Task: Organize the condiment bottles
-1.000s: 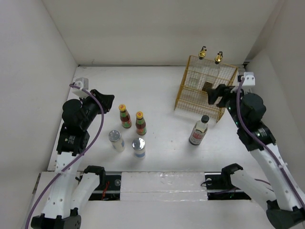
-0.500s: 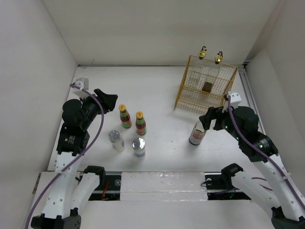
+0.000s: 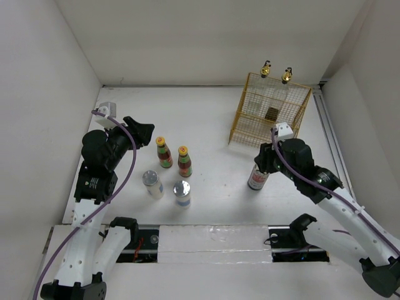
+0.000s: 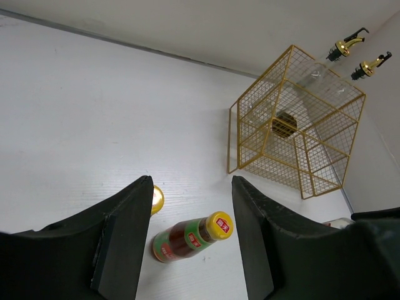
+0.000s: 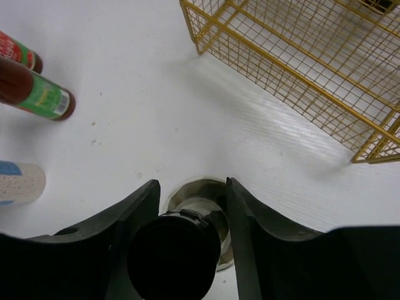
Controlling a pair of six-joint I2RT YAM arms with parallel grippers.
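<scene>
- The right arm folds in toward the table's middle with its wrist pitched down. The right gripper (image 5: 190,187) is spread, straddling the black cap of the tall clear red-white-labelled bottle (image 3: 257,179).
- The bottle stands upright directly beneath, long axis vertical.
- The yellow wire basket (image 3: 250,128) lies just beyond. White table (image 5: 125,125) stretches leftward.
- The left gripper (image 4: 192,187) hangs released above two orange-capped red-sauce bottles (image 3: 184,162).

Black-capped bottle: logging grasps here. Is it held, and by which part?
Cannot be told: jaws of the right gripper flank the cap of the black-capped bottle, but contact is unclear. The left gripper holds nothing.
</scene>
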